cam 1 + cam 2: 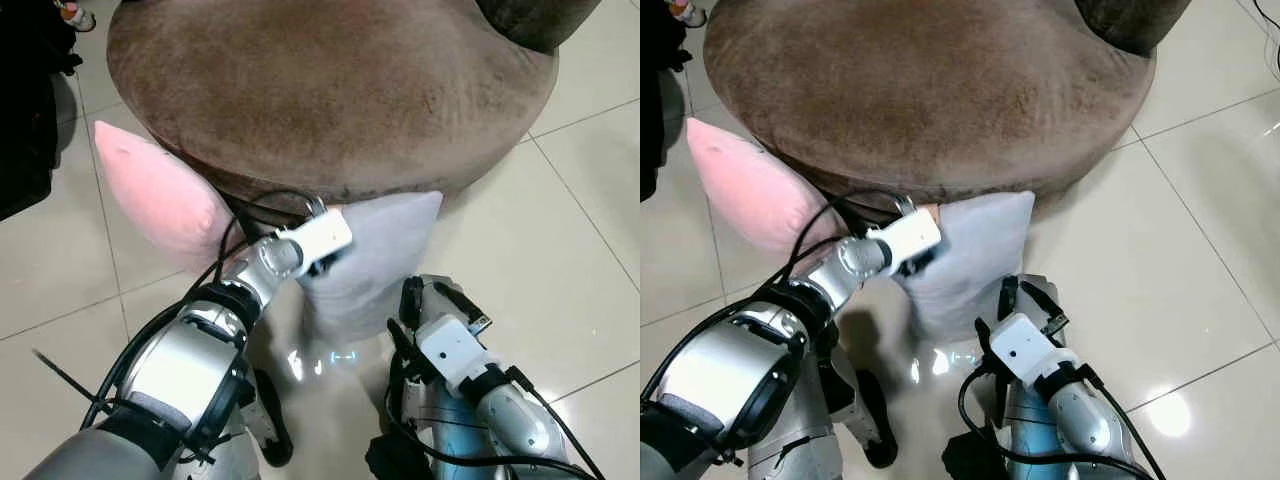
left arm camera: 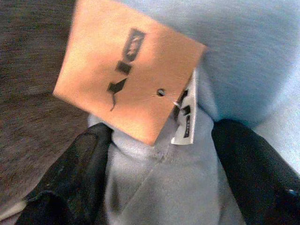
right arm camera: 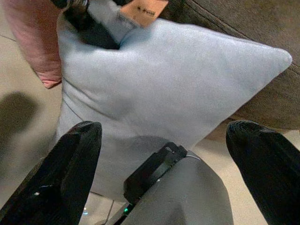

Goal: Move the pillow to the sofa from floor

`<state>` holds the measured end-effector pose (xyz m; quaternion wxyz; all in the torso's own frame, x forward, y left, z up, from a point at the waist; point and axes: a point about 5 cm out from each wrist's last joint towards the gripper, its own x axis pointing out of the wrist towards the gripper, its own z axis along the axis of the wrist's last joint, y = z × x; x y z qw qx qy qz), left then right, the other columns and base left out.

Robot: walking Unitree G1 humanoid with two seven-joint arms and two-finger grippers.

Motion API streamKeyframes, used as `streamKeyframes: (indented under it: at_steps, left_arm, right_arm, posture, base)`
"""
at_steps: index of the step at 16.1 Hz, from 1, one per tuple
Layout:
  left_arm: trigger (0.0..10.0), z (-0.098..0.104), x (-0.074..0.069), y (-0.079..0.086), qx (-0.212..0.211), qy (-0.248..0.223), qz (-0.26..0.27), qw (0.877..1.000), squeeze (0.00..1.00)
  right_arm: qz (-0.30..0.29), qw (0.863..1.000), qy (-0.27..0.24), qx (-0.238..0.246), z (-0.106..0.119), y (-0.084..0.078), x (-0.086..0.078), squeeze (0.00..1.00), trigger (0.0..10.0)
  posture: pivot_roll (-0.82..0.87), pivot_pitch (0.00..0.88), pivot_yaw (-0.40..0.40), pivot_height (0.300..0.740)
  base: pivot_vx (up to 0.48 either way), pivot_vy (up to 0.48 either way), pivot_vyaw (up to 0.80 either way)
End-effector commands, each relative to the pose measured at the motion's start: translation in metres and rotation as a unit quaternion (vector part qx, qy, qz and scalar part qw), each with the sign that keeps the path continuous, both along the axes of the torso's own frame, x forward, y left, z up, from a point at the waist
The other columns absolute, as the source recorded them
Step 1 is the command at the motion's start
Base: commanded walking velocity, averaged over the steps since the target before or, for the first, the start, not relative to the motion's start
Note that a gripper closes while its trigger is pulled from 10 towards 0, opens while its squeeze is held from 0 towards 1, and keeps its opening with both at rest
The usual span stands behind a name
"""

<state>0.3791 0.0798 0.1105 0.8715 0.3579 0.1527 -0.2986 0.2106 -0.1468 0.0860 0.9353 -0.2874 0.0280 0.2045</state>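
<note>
The grey pillow (image 1: 375, 265) stands on the tiled floor (image 1: 560, 240), leaning against the front of the round brown sofa (image 1: 330, 90); a pink pillow (image 1: 155, 195) leans there too, just beside it on the robot's left; the left gripper (image 2: 157, 173) is at the grey pillow's upper corner, its two black fingers (image 2: 79, 173) closed on a fold of the fabric — just under an orange paper tag (image 2: 126, 70) and a small white label (image 2: 185, 115); the right gripper (image 3: 164, 164) hangs low in front of the pillow's face, fingers spread wide and holding nothing, apart from the cloth as far as I can tell. By my reading the task is at its early middle: the corner grasp is made; the lift is not — the pillow's lower edge seems to rest on the tiles; what is left is raising it over the cushion's rim, setting it on the seat and letting go.
</note>
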Motion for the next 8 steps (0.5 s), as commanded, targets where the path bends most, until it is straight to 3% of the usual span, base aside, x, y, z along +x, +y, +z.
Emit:
streamKeyframes:
  at_steps: [1, 4, 5, 8]
  left_arm:
    - [0.0, -0.007, -0.003, -0.001, -0.036, 0.015, 0.021, 0.999, 0.00]
    - [0.0, -0.012, -0.005, 0.005, -0.134, 0.037, 0.081, 0.987, 0.00]
    - [0.0, -0.017, -0.008, 0.006, -0.178, 0.060, 0.107, 0.976, 0.00]
    - [0.0, -0.035, -0.019, 0.001, -0.203, 0.093, 0.115, 0.968, 0.00]
  right_arm:
    - [-0.021, 0.999, 0.045, -0.008, -0.016, -0.007, -0.008, 0.00, 10.0]
    - [-0.023, 0.999, 0.045, -0.008, -0.016, -0.006, -0.003, 0.00, 10.0]
    - [-0.021, 0.999, 0.045, -0.007, -0.017, -0.005, -0.001, 0.00, 10.0]
    - [-0.018, 0.999, 0.041, -0.007, -0.017, -0.003, 0.005, 0.00, 10.0]
  posture:
    - [-0.28, 0.407, 0.085, 0.474]
    - [-0.26, 0.405, 0.076, 0.474]
    - [-0.25, 0.403, 0.077, 0.474]
    - [-0.24, 0.387, 0.075, 0.474]
  base:
    - [0.000, 0.000, 0.00]
    - [0.000, 0.000, 0.00]
    - [0.000, 0.000, 0.00]
    - [0.000, 0.000, 0.00]
